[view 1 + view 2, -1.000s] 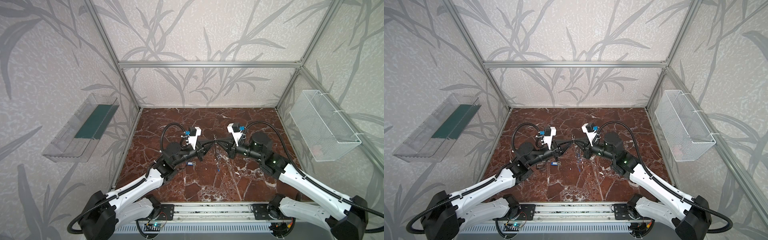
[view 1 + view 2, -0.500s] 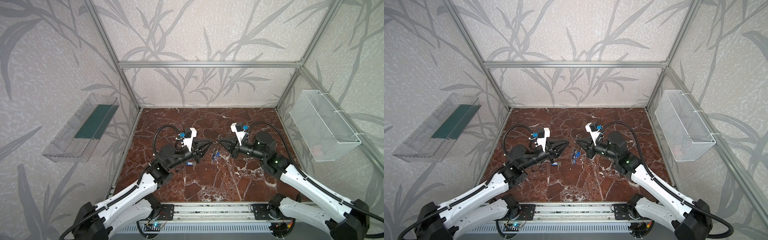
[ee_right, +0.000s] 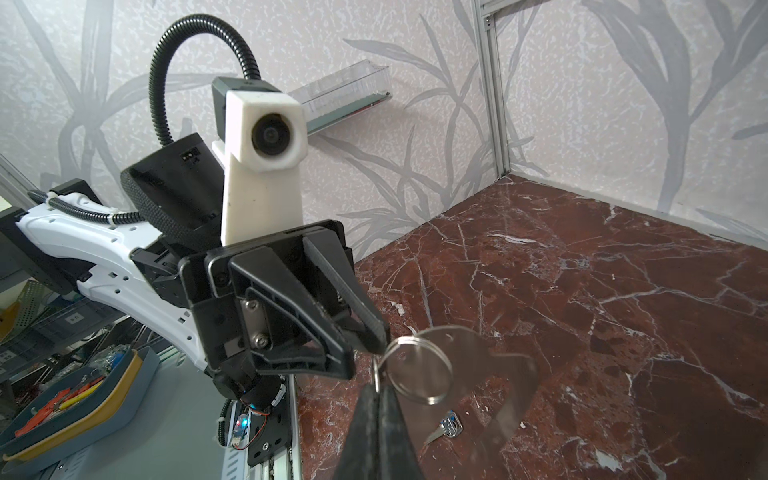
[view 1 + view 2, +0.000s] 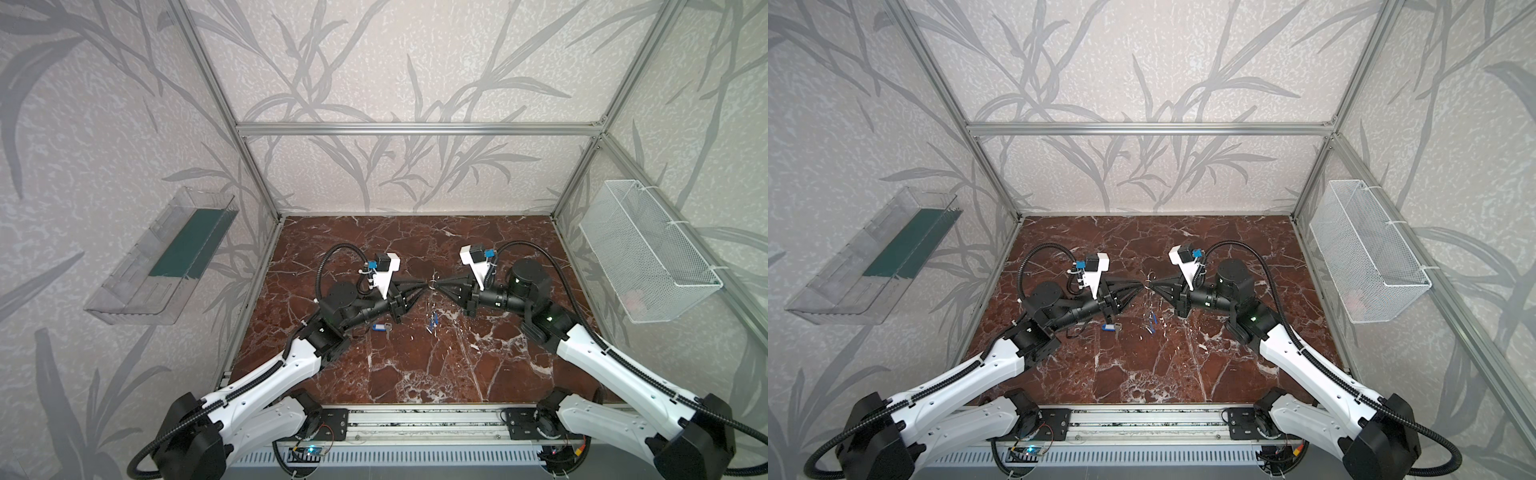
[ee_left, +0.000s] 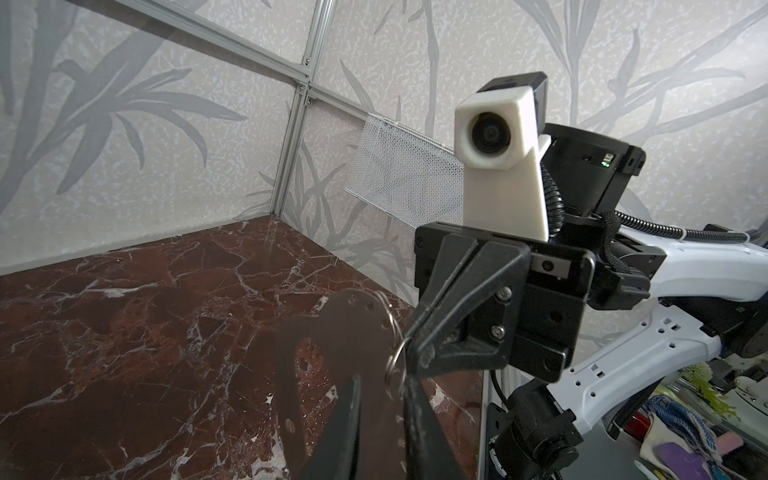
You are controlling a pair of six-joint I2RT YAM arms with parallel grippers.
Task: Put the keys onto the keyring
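The keyring (image 3: 511,374), a flat grey plate with a large cut-out, hangs in the air from a silver split ring (image 3: 419,365). My right gripper (image 3: 378,384) is shut on a small ring linked to that split ring. My left gripper (image 5: 382,384) meets it tip to tip, jaws a little apart, with a ring (image 5: 392,368) between them beside the keyring (image 5: 336,320). In both top views the tips meet mid-floor, left gripper (image 4: 424,286), right gripper (image 4: 435,286). One blue-tagged key (image 4: 380,328) lies on the floor. More blue-tagged keys (image 4: 434,322) show below the tips; I cannot tell whether they hang or lie.
The floor (image 4: 415,374) is red-brown marble inside an aluminium-framed cell. A white wire basket (image 4: 648,253) hangs on the right wall. On the left wall there is a clear plastic shelf (image 4: 166,257).
The left gripper opened a little and drew back from the ring. It has now come forward to the ring again. The right gripper stayed shut, holding the keyring up.
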